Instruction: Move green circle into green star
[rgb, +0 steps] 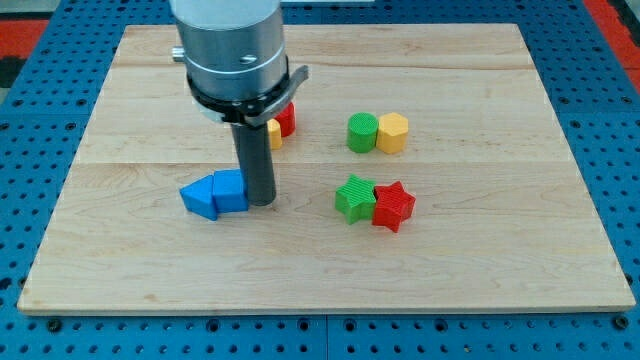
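1. A pale wooden board (480, 260) fills most of the view, lying on a blue pegboard surface (20, 110).
2. The grey cylindrical arm body (228, 50) comes down from the top of the view, a little left of centre.
3. A dark rod hangs from it; my tip (261, 203) rests on the board, touching the right side of a pair of blue blocks. There is no gripper, so no jaws to be apart or together.
4. Two blue blocks sit pressed together left of my tip: a blue triangular block (200, 198) and a blue block (231, 190) of unclear shape.
5. The green circle (362, 132) sits right of centre, touching a yellow hexagon (393, 132) on its right.
6. The green star (354, 197) lies nearer, almost straight below the green circle and apart from it, touching a red star (393, 206).
7. A red block (285, 120) and a yellow block (274, 135) show partly behind the arm.
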